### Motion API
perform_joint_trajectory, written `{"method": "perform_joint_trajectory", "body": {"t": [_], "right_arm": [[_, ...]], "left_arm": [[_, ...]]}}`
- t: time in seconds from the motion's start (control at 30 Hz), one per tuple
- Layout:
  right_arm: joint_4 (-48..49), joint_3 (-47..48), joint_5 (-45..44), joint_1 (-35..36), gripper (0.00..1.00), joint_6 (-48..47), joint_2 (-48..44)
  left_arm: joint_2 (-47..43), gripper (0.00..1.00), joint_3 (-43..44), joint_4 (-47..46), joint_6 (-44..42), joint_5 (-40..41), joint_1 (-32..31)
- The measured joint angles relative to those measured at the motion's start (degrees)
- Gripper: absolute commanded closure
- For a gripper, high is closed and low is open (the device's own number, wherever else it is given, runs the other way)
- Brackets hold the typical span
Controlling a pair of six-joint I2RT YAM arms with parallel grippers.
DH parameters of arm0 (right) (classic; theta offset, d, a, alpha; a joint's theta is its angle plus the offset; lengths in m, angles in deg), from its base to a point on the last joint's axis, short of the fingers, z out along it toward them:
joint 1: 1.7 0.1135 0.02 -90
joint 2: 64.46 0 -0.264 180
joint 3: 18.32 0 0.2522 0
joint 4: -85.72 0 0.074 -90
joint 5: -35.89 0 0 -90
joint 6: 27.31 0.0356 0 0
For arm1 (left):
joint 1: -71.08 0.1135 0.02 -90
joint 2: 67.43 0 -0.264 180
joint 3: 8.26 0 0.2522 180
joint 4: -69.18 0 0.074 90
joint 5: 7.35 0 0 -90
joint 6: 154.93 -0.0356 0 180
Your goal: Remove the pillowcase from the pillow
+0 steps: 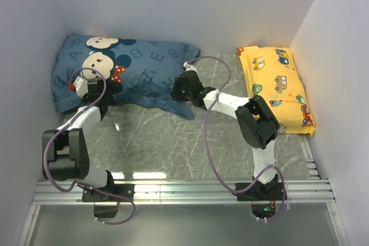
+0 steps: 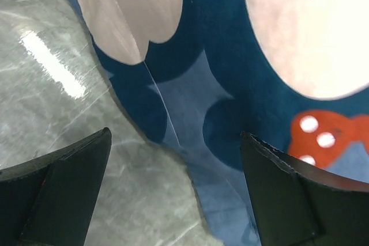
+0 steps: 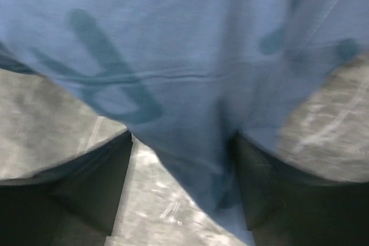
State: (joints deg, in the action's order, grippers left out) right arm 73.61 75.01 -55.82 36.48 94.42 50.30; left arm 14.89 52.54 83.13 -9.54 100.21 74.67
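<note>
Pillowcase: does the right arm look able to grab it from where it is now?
Probably yes. The right gripper sits at the near edge of the pillowcase, jaws closing, with a fold of the blue cloth hanging between its fingers and nothing in the way.

Both arms had white tubular links joined by boxy black joint housings. The left arm [image 1: 78, 125] bore a small red mark [image 1: 72, 85] near its wrist, and a lilac cable [image 1: 86, 69] looped along it. A like cable [image 1: 206, 142] trailed from the right arm [image 1: 230, 103]. Each stood on a black base [image 1: 106, 194]; a green light [image 1: 266, 207] glowed at the right one. The left end effector [image 2: 176, 142] had matte black, wedge-shaped fingers [image 2: 57, 194]. The right end effector [image 3: 183, 142] showed dark, blurred fingers [image 3: 86, 200].
</note>
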Motion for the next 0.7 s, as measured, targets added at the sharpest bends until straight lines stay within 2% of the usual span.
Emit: {"method": "perform_joint_trajectory", "body": {"t": [0.03,0.1,0.3,0.53,0.7], "right_arm": [[-0.37,0.02,-0.42,-0.11,0.81,-0.26,0.00],[-0.44,0.07,-0.94,-0.55,1.00,0.02,-0.09],[-2.89,0.02,-1.49,-1.51,1.00,0.57,-2.47],[-8.81,0.00,-2.38,-2.36,1.00,0.57,-10.36],[-13.20,0.02,-2.91,-3.13,1.00,0.15,-15.61]], "left_arm": [[0.85,0.01,0.00,-0.74,0.02,-0.22,0.15],[1.95,0.01,-0.33,-2.71,0.04,-0.68,0.35],[2.75,0.02,-0.90,-4.24,0.39,-1.20,0.50],[2.67,0.01,-2.45,-3.78,1.95,-1.29,0.50],[-2.05,0.01,-7.78,-4.07,2.34,-3.02,0.37]]}}
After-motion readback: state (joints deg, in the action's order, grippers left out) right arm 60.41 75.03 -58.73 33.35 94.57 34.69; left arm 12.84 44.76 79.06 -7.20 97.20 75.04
